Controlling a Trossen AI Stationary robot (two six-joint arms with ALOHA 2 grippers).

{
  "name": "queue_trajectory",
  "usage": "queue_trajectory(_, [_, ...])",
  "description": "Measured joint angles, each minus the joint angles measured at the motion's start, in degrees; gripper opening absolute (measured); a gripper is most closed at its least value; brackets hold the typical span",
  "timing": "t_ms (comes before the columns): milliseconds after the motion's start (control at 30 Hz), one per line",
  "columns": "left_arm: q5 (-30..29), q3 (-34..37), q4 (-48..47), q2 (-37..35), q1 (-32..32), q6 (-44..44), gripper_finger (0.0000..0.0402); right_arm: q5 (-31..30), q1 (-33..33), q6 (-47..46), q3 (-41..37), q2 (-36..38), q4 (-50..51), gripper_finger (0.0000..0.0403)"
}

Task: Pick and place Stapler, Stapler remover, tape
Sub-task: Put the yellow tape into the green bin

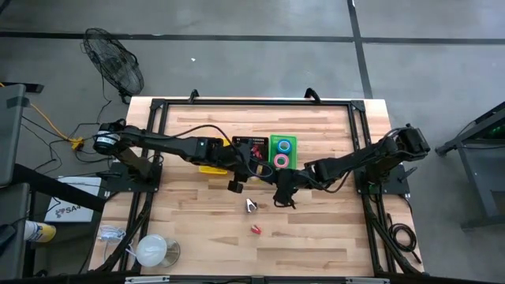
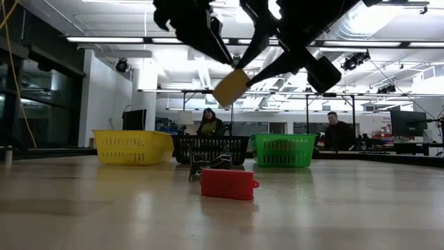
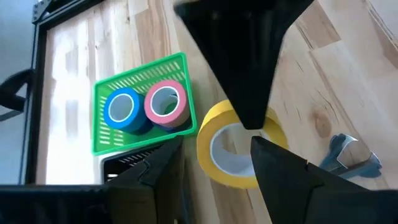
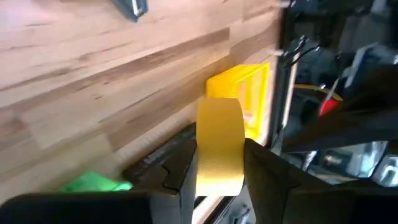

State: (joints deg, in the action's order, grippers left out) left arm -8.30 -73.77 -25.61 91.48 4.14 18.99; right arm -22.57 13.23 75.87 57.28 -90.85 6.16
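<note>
My right gripper [image 1: 282,193] is shut on a yellow tape roll [image 4: 219,146], raised over the table's middle [image 2: 231,87]. My left gripper [image 1: 235,185] hovers just left of it, open. In its wrist view its fingers [image 3: 283,171] stand on either side of the roll [image 3: 239,152]; whether they touch it I cannot tell. The green bin [image 1: 273,142] holds a blue roll [image 3: 122,107] and a pink roll [image 3: 165,102]. A small red stapler [image 1: 256,229] and a metal stapler remover [image 1: 251,206] lie on the table nearer the front edge. My right gripper pinches the yellow roll across its width, one finger [image 4: 177,165] on each flat side, at the rim part [image 3: 249,127] of the ring. The fingers slant down from the table's right. The roll is lifted clear and sits tilted in the hold.
A black bin [image 1: 248,148] stands left of the green one, and a yellow bin [image 1: 211,168] lies partly under the left arm. A large white roll [image 1: 151,251] sits at the near left corner. Two people [image 2: 210,123] show in the room beyond the table.
</note>
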Motion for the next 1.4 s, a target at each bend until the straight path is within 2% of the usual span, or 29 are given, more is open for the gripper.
queue_trajectory(100, [-1.13,-3.16,-4.78,0.0,0.0,0.27,0.0181,-3.18,0.02,-2.37,0.02,0.0,2.52,0.0105])
queue_trajectory(233, [-9.64,-5.94,-13.29,-0.02,0.46,-0.09,0.0181,-13.28,-0.07,-7.77,0.02,0.05,6.14,0.0105])
queue_trajectory(300, [-13.62,-6.03,-15.11,-0.02,0.75,-0.15,0.0181,-15.21,-0.82,-10.68,0.02,0.32,9.82,0.0105])
queue_trajectory(367, [-16.4,-6.07,-16.19,-0.02,0.87,0.06,0.0181,-14.73,-1.79,-13.44,0.02,0.56,14.02,0.0105])
queue_trajectory(467, [-17.42,-6.07,-17.47,-0.02,1.14,-0.15,0.0182,-13.55,-3.55,-15.83,0.02,0.66,20.79,0.0105])
queue_trajectory(600, [-18.2,-6.09,-18.12,-0.02,1.16,-0.69,0.0182,-15.05,-5.85,-15.58,0.02,0.67,27.17,0.0105])
queue_trajectory(767, [-19.66,-6.09,-18.63,-0.02,1.16,-0.8,0.0182,-14.17,-9.15,-13.33,0.03,0.68,32.03,0.0105])
queue_trajectory(1067, [-19.93,-6.09,-20.03,-0.02,1.16,-0.82,0.0182,-11.11,-12.48,-5.38,0.2,0.81,35.05,0.0105])
queue_trajectory(1233, [-19.97,-6.09,-20.78,-0.02,1.16,-0.84,0.0182,-15.87,-12.03,-0.46,0.08,0.66,35.0,0.0105])
queue_trajectory(1400, [-20.7,-6.09,-20.9,-0.02,1.16,-0.84,0.0182,-16.67,-10.39,0.09,0.07,0.66,35.24,0.0105])
